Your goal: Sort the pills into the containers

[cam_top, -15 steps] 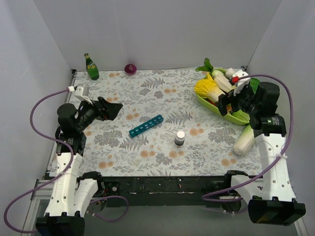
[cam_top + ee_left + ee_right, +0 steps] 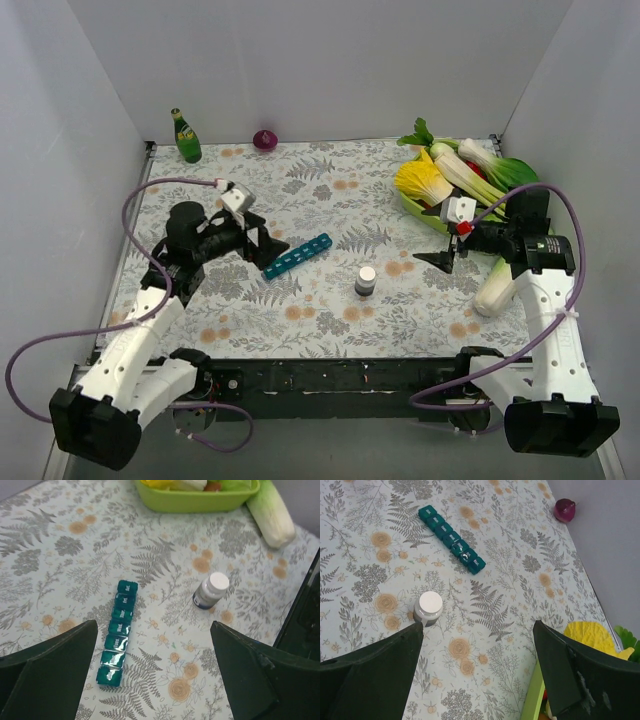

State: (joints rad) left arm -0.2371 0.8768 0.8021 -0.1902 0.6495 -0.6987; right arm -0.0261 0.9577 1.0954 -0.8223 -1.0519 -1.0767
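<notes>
Both arms have swung inward since the earlier frame: the left gripper (image 2: 272,243) has come from the left side of the table to sit just beside the near-left end of the pill organiser (image 2: 297,255). The right gripper (image 2: 440,256) has left the green tray (image 2: 412,208) and now hangs to the right of the pill bottle (image 2: 366,280). Each has its jaws spread as wide as they go and holds nothing. As I judge it, the sorting has not begun. The teal strip lies diagonally mid-table with every lid apparently shut, the bottle stands near and to its right with its white cap on, and no loose pills show anywhere. Opening the bottle, opening the compartments and dealing out the pills all remain. The overhead view gives how each arm stands relative to strip and bottle but blurs the strip to plain squares. The two wrist views show seven lettered lids. The left wrist view alone frames the strip between its own fingers, and both wrist views set the bottle close by a finger, the right one with the red onion (image 2: 565,510) far off.
</notes>
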